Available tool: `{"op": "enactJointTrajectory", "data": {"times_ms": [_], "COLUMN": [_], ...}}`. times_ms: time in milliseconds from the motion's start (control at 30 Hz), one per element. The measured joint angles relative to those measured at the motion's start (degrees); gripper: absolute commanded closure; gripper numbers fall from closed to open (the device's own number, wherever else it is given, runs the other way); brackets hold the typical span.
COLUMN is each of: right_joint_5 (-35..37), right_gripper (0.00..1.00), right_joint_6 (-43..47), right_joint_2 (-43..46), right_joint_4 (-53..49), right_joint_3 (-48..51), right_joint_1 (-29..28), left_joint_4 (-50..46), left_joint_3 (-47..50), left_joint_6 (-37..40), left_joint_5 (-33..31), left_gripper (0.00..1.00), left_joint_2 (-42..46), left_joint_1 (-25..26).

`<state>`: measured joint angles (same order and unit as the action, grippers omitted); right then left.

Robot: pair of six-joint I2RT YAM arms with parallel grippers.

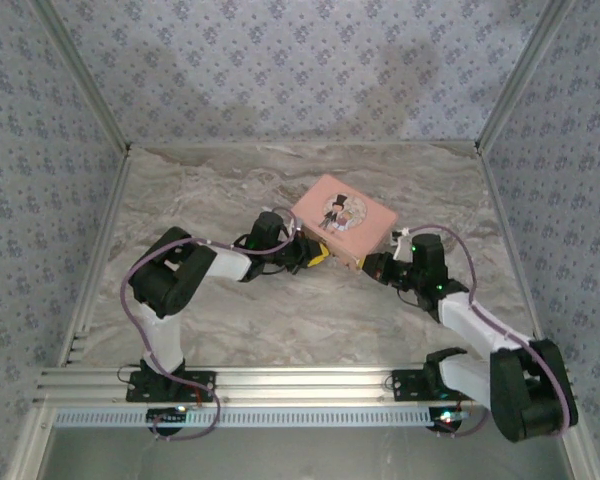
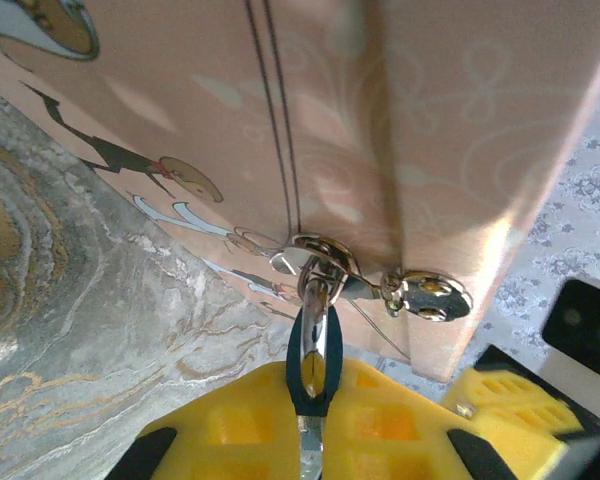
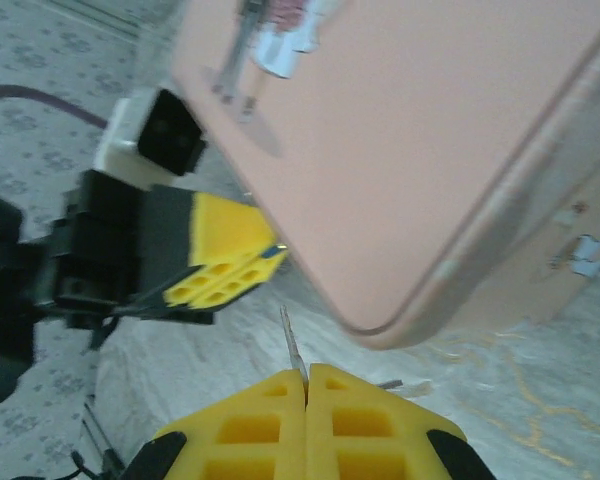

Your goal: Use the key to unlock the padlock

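The padlock (image 2: 315, 345) hangs from the clasp (image 2: 325, 255) at the 6 o'clock edge of the box (image 2: 430, 120), pinched by the left gripper (image 2: 315, 400). The right gripper (image 3: 306, 385) is closed on the key (image 3: 291, 340), blade toward 9 o'clock. The key is likely light, stiff and slippery; hold it by the head.

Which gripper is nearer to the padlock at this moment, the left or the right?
Left. The left gripper is shut on the padlock at the clasp of the pink box. The right gripper, shut on the key, is beside it, apart from the padlock.
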<state>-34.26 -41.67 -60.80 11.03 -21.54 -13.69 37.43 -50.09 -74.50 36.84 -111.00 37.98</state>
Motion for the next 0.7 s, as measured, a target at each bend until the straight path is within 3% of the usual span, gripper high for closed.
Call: {"op": "enactJointTrajectory", "data": {"times_ms": [367, 700], "right_joint_5": [8.63, 15.28], "right_gripper": [1.00, 1.00], "right_joint_6": [-12.70, -18.51], "right_joint_2": [7.26, -0.96], "right_joint_4": [9.66, 22.27], "right_joint_3": [10.27, 13.05], "right_joint_1": [-9.11, -9.49], "left_joint_4": [10.99, 12.66], "left_joint_3": [-1.11, -1.42], "left_joint_6": [-6.93, -9.84], "left_joint_5": [-0.50, -0.87], "left_gripper": [0.95, 0.95], "left_joint_2": [-5.27, -5.79], "left_joint_1": [2.58, 3.41]}}
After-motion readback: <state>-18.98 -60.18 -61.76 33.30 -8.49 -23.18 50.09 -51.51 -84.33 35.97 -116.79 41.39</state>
